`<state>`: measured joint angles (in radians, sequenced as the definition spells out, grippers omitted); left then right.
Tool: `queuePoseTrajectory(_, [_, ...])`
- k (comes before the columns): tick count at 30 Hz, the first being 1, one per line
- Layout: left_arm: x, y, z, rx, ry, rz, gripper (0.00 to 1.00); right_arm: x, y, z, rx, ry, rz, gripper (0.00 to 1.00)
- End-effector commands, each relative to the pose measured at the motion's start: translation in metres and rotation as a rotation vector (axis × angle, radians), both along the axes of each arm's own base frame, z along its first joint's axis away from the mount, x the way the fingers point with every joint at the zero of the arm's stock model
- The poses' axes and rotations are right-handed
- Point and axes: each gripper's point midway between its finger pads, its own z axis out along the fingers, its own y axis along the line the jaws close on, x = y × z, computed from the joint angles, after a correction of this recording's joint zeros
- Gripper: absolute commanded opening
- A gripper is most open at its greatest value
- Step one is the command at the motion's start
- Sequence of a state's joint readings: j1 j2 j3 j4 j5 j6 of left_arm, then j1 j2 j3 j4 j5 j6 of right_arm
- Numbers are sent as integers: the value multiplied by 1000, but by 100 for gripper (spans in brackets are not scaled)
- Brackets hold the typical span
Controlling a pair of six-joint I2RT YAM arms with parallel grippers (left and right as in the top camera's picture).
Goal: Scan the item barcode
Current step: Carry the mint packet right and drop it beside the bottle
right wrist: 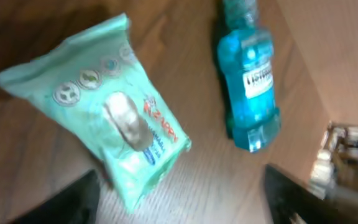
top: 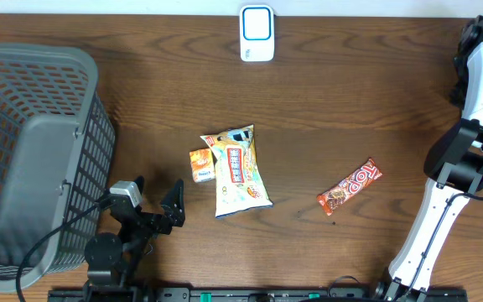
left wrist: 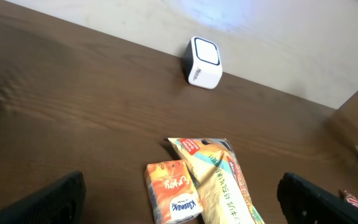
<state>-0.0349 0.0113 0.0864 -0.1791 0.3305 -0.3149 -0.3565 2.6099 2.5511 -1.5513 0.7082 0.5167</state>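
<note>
Hangs right hand (right wrist: pixel 182 196), spread wide and empty, over green wipes pack (right wrist: pixel 114 134) lying flat beside mouthwash bottle (right wrist: pixel 248 81), apparently clear of the scanner (top: pixel 257 33) at bench's (top: pixel 350 101) far edge. Rests left hand (top: pixel 158 189) near, fully open, empty, facing snack bag (top: pixel 240 170), ready to pick.

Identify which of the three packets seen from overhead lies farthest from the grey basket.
The red-brown chocolate bar, alone on the right; the orange pack and yellow bag lie side by side nearer the basket.

It is looking like a mock shop checkout: a barcode scanner (top: pixel 257 33), a grey basket (top: pixel 57 59) and a snack bag (top: pixel 240 172) are sitting on a wooden table (top: pixel 350 101).
</note>
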Motion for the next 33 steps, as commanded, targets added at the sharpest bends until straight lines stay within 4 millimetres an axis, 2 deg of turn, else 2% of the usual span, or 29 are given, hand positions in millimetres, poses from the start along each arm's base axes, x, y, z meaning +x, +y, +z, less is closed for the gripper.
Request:
queuePoseTrajectory(1, [0,0,-8,-3,23,4,98,-4,-3,7,-64,-35,-69,88])
queuePoseTrajectory(3, [0,0,-8,-3,23,4,98,-4,-1,8,-59,-32,-67,99])
queuePoseTrajectory(6, [0,0,-8,-3,23,4,98,-3,9,17,-56,-22,-47,99])
queuePoseTrajectory(8, [0,0,-8,-3,23,5,98,3,22,23,-31,-43,-26,99])
queuePoseTrajectory(11, [0,0,-8,-3,23,4,98,17,54,35,34,-110,18,99])
queuePoseTrajectory(14, [0,0,-8,-3,23,4,98,33,94,53,103,-180,85,99])
queuePoseTrajectory(20, [0,0,-8,-3,23,5,98,48,184,110,109,-267,301,99])
queuePoseTrajectory(24, [0,0,-8,-3,23,4,98,36,242,152,129,-320,433,99])
queuePoseTrajectory(29, [0,0,-8,-3,23,4,98,16,305,192,239,-380,629,99])
queuePoseTrajectory(31, [0,0,-8,-3,23,4,98,5,324,207,306,-414,682,99])
queuePoseTrajectory(33, [0,0,-8,-3,23,4,98,-10,334,222,346,-448,708,99])
